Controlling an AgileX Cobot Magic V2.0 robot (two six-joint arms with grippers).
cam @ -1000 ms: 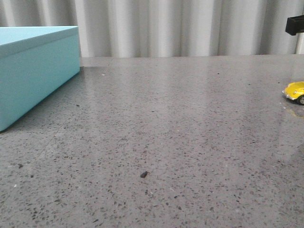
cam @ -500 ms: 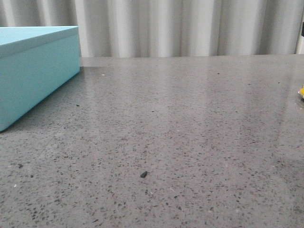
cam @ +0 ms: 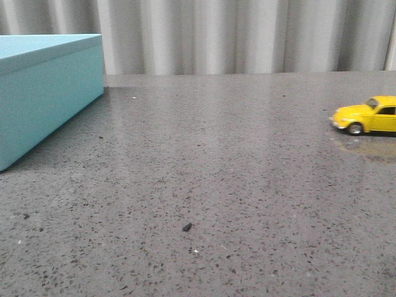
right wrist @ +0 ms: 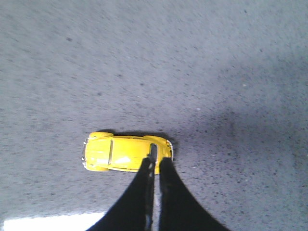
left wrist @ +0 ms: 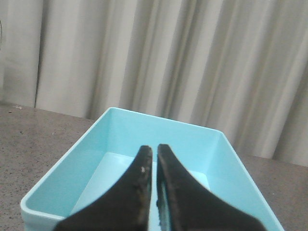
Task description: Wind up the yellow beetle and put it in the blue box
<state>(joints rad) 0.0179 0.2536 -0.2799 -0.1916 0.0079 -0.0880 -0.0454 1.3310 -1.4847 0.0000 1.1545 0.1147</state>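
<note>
The yellow beetle [cam: 366,116] stands on its wheels on the grey table at the far right of the front view, nose to the left, cut off by the frame edge. In the right wrist view the beetle [right wrist: 120,152] lies below my right gripper [right wrist: 156,159], which is shut, empty, and hovers over the car's rear end. The blue box [cam: 43,93] sits at the far left. Over the open, empty blue box [left wrist: 192,137] hangs my left gripper [left wrist: 155,148], shut on nothing. Neither gripper shows in the front view.
The speckled grey tabletop [cam: 204,167] stretches between box and car. A small dark speck [cam: 187,227] lies near the front middle. A pleated grey curtain [cam: 235,34] closes off the back.
The beetle slid right, almost out of the front view, then rolled left and shows more fully now. The dark arm part at the top right has left the view.
</note>
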